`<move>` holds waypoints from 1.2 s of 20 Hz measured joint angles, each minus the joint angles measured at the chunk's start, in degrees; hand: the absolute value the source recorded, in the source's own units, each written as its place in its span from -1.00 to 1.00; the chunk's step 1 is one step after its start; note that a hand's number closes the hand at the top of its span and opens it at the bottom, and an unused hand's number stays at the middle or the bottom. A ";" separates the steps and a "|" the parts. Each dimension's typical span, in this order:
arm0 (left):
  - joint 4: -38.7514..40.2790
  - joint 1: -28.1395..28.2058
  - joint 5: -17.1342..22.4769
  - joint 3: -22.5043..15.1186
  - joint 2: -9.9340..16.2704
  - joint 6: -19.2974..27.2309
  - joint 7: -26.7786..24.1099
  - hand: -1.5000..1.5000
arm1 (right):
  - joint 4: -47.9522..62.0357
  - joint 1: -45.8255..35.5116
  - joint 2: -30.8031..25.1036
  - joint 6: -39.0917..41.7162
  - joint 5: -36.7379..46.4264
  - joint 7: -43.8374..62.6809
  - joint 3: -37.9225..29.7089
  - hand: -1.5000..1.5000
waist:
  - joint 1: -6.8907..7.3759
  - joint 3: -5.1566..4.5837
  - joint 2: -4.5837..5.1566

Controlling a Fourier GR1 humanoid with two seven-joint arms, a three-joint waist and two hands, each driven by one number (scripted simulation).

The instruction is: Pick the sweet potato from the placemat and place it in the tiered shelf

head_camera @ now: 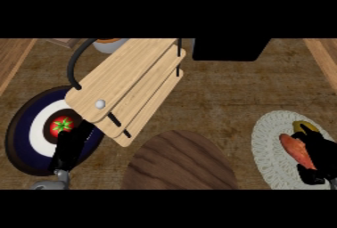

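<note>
While the right hand (316, 162) closes on the sweet potato (296, 149), the grasp should settle fully round the tuber before any lift off the placemat (269, 147), then travel left to the shelf (132, 84). Its dark fingers (308, 133) curl against the potato's right flank, touching it; whether they enclose it cannot be told. Left hand (69, 149) rests open over the plate (26, 129), on the table (223, 98)

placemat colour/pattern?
Pale off-white placemat, round, with a fine woven or lace-like texture; seen in the head view.
</note>
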 measured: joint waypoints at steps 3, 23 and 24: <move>1.60 -1.10 -0.28 0.06 -0.32 -0.21 -0.43 0.00 | -0.37 -1.72 0.11 -0.51 0.88 -2.54 1.47 1.00 | 0.21 0.17 0.18; -0.82 0.42 -0.92 -0.17 -0.84 -0.39 0.06 0.00 | -1.29 -34.91 4.14 9.83 -15.54 -27.17 -1.77 1.00 | 0.57 1.22 0.69; -0.53 0.35 -0.97 -0.08 -0.86 -0.36 -0.04 0.00 | -1.20 -36.34 4.92 10.34 -17.37 -26.57 -3.41 1.00 | 0.53 1.22 0.70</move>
